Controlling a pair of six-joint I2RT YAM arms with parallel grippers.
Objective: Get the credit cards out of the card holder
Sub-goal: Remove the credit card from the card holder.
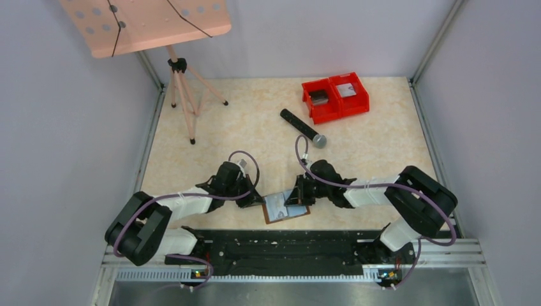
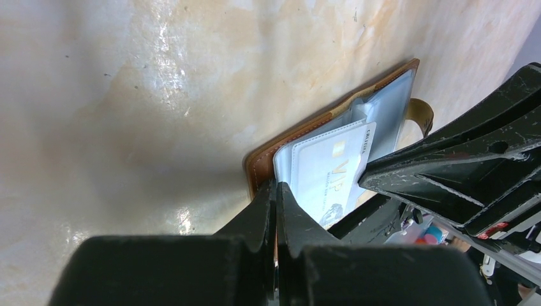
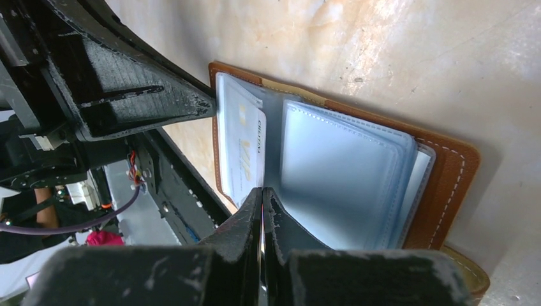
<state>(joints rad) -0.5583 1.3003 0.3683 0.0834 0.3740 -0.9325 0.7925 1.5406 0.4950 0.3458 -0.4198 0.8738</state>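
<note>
The brown leather card holder lies open on the table between both arms, near the front edge. Its grey-blue clear pockets fan out. A white credit card with gold lettering sits in the pocket nearest the left arm. My left gripper is shut on the holder's brown edge. My right gripper is shut with its tips on the card's edge. In the top view, the left gripper and right gripper face each other across the holder. The holder's brown tab sticks out at its right end.
Red twin bins stand at the back right, and a black microphone lies in front of them. A pink music stand on a tripod occupies the back left. Grey walls close in the table's sides.
</note>
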